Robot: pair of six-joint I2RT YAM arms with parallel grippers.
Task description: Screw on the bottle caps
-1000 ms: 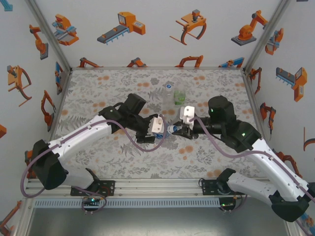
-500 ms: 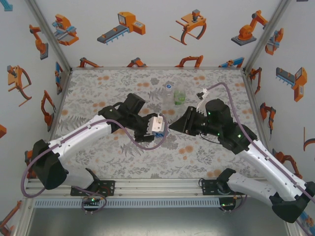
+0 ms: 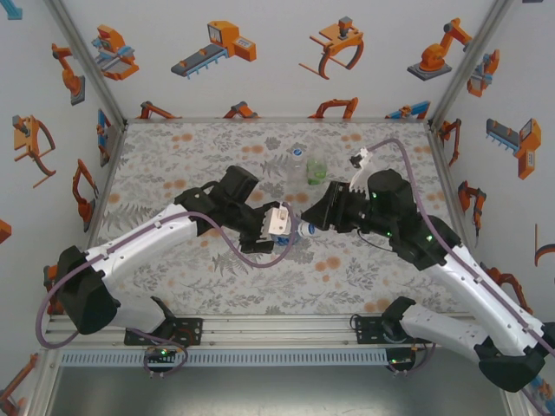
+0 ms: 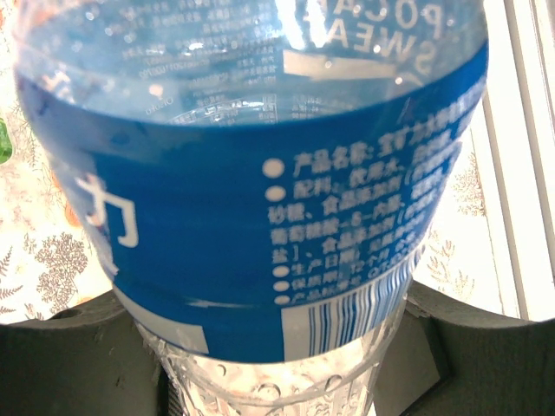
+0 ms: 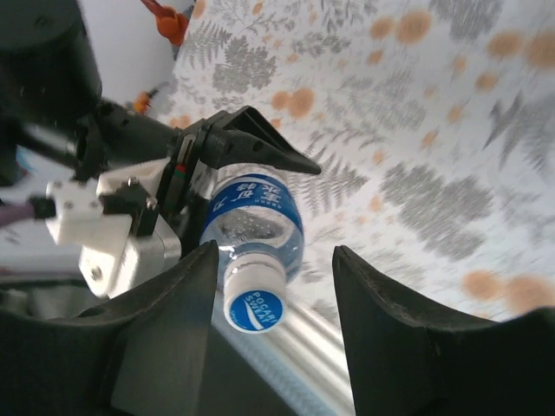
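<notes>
My left jaws clamp bottle [image 5: 256,217] sideways. Right jaws open, straddling cap [image 5: 254,305], not touching. Centre, close squarely, twist; left grip firm.

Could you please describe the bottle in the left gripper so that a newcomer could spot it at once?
Look to the middle of the flowered table, where the left gripper faces the right gripper. The bottle is held sideways by the left gripper, its white cap between the right gripper's open fingers. Unlike the clear bottle and green bottle standing behind, it wears a blue label.
</notes>
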